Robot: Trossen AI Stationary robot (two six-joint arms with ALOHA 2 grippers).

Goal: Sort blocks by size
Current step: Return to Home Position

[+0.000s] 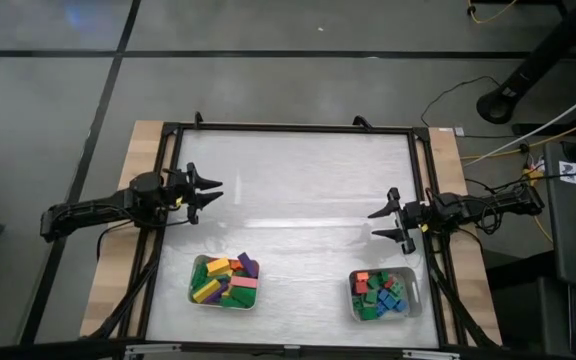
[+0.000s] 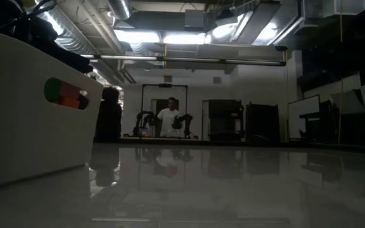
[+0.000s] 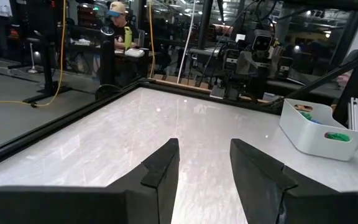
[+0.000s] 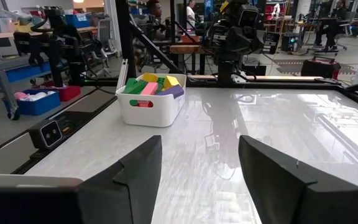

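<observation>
The blocks lie in two pale trays near the table's near edge. The left tray (image 1: pixel 224 282) holds long blocks (image 1: pixel 230 276) in green, yellow, purple, pink and orange; it also shows in the right wrist view (image 4: pixel 149 99). The right tray (image 1: pixel 384 295) holds short blocks (image 1: pixel 380 292) in green, blue and red; it also shows in the left wrist view (image 3: pixel 319 127). My left gripper (image 1: pixel 213 190) is open and empty over the table's left side. My right gripper (image 1: pixel 376 224) is open and empty over the right side.
A black frame (image 1: pixel 298 128) borders the white table top. The wide middle of the table (image 1: pixel 298 200) lies bare between the two grippers. In the low view the left tray's wall (image 2: pixel 30 107) stands close at the left. A person (image 3: pixel 120 25) sits beyond the table.
</observation>
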